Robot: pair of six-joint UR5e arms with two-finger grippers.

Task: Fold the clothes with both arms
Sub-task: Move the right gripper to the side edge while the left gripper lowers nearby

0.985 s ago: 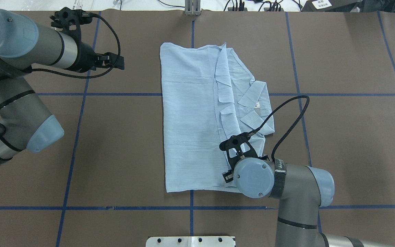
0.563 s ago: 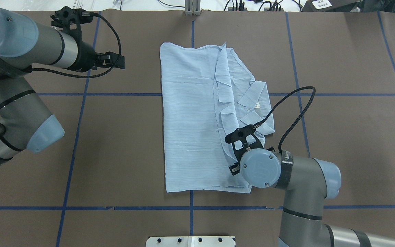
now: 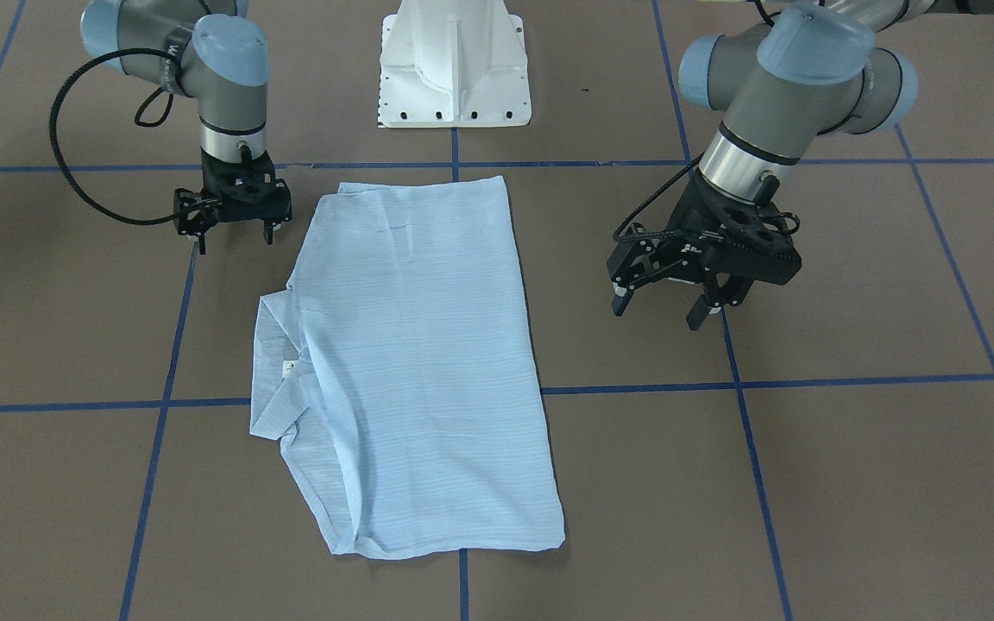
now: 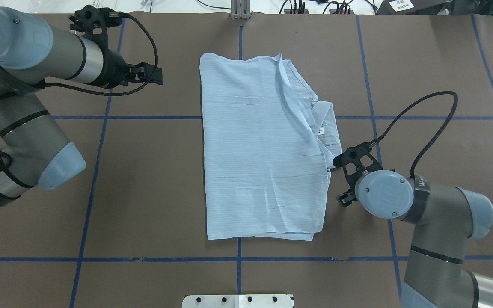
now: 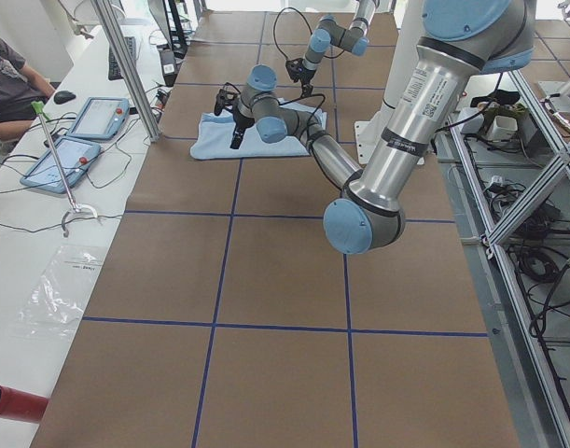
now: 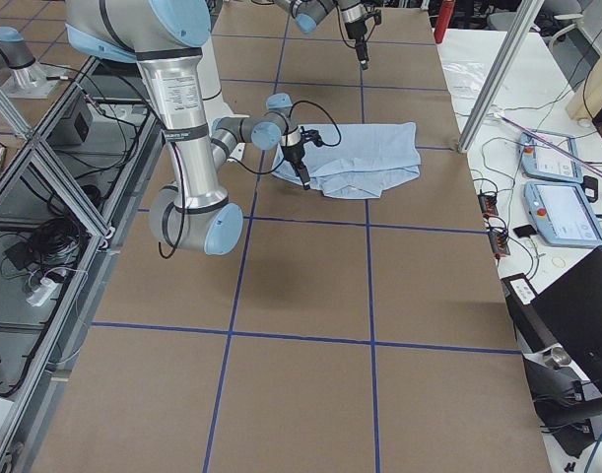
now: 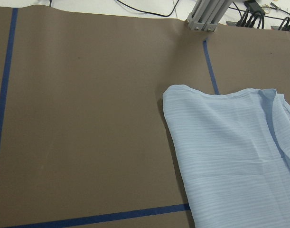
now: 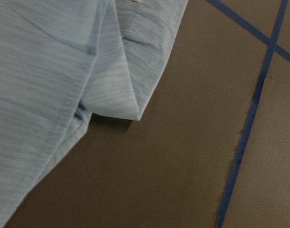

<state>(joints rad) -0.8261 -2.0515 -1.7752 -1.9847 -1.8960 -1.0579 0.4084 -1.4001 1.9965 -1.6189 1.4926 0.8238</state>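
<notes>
Left tool (image 3: pixel 657 315): held wide open, fingers spread, nothing gripped. It is hung over bare table, well apart from the shirt, off the shirt's far corner on the robot's left side.
Right tool (image 3: pixel 235 240): also found open, both fingers pointed down, nothing held. It is placed just beside the shirt's near right edge, and no contact with the cloth can be made out.
Right wrist view: a pointed collar tip (image 8: pixel 121 102) is caught up close, lying on the table beside a stitched hem.
Left wrist view: the shirt's rounded far corner is framed at lower right, with bare table above and to the left of it.
Shirt (image 4: pixel 263 149): laid flat in the middle of the table, folded into a long rectangle running away from the robot. The left side is smooth and straight; the collar (image 4: pixel 327 128) and a bunched layer are stacked along the right side.
Neck label (image 4: pixel 321 131): shown as a small white tab at the collar.
Table (image 4: pixel 144 192): covered in brown and divided by blue tape lines (image 4: pixel 144 117) into a grid.
Pedestal (image 3: pixel 454 60): seen in white at the robot's edge, between the two arms.
</notes>
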